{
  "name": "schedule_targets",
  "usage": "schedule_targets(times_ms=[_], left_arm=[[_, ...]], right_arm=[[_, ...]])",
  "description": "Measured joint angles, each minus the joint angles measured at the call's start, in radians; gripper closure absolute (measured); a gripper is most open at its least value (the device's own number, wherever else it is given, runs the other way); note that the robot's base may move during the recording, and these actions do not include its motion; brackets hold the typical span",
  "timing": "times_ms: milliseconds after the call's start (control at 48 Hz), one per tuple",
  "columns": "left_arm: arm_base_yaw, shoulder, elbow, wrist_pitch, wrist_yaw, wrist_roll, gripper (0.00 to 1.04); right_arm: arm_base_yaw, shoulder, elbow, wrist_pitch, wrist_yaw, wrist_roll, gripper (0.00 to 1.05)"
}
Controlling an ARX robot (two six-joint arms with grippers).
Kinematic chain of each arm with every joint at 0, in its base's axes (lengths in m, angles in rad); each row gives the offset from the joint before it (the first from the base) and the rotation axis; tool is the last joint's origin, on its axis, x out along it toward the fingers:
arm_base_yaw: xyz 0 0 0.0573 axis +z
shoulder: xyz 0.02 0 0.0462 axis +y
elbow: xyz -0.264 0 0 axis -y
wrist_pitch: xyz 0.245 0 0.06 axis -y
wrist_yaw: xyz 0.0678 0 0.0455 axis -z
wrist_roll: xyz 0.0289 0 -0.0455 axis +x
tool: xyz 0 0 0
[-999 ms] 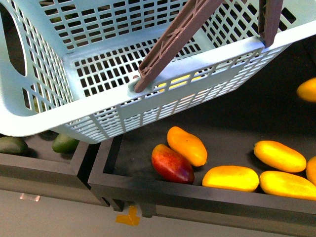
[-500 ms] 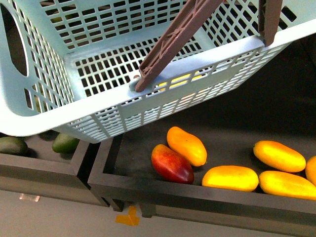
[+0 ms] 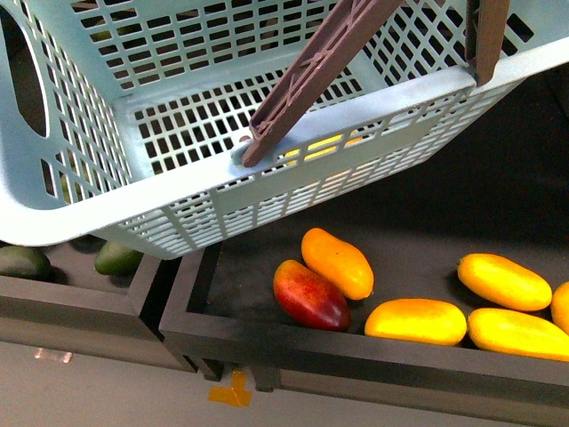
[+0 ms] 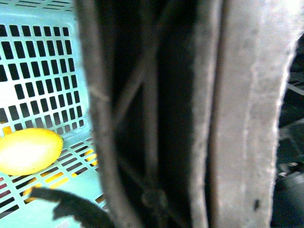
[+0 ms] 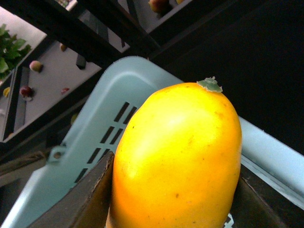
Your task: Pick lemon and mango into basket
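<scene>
The mint-blue basket (image 3: 178,191) hangs tilted above the fruit trays and fills the upper front view, its brown handles (image 3: 311,76) raised. My left gripper (image 4: 156,142) is shut on a handle (image 4: 147,95), which shows blurred and very close between the grey fingers (image 4: 242,118). A yellow oval fruit (image 4: 28,151), seemingly the lemon, lies on the basket's slotted floor (image 4: 42,80). My right gripper (image 5: 173,194) is shut on the bright yellow mango (image 5: 175,152), its dark fingers (image 5: 90,199) on both sides, just above the basket's rim (image 5: 118,80). Neither gripper shows in the front view.
Below the basket, a dark tray (image 3: 267,342) holds a red-blushed mango (image 3: 309,295), an orange one (image 3: 336,262) and yellow ones (image 3: 415,321) to the right. Green fruits (image 3: 117,258) lie in the tray at left. Yellow tape (image 3: 233,390) marks the floor.
A yellow fruit at the right edge of the front view one second ago is gone from that view. The basket has barely moved; slightly more yellow shows through its slots.
</scene>
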Motion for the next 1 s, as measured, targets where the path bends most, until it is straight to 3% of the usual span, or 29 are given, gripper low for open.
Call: schedule_targets(times_ms=[208,521,625,708,750,999], left_arm=[[0.0,0.002,0.0,0.0,-0.003,0.001,0.91],[0.0,0.003,0.0,-0.002,-0.006,0.001,0.91],[-0.003,0.003,0.0,-0.002,0.0,0.001,0.91],[-0.003,0.003,0.0,-0.002,0.005,-0.001,0.91],[-0.002,0.003,0.0,-0.002,0.008,-0.004,0.91],[-0.001,0.003,0.0,-0.002,-0.006,0.003,0.91]], right_arm=[[-0.007,-0.018,-0.013,-0.003,0.043,-0.04,0.08],[-0.135,-0.294,-0.204,0.031,0.105,-0.233,0.09],[-0.164,-0.357,-0.359,0.346,-0.051,-0.473,0.24],[-0.181,-0.406,-0.504,0.52,-0.095,-0.641,0.36],[-0.199,-0.449,-0.614,0.603,-0.116,-0.726,0.48],[-0.263,-0.594,-0.879,0.711,-0.165,-0.818,0.87]])
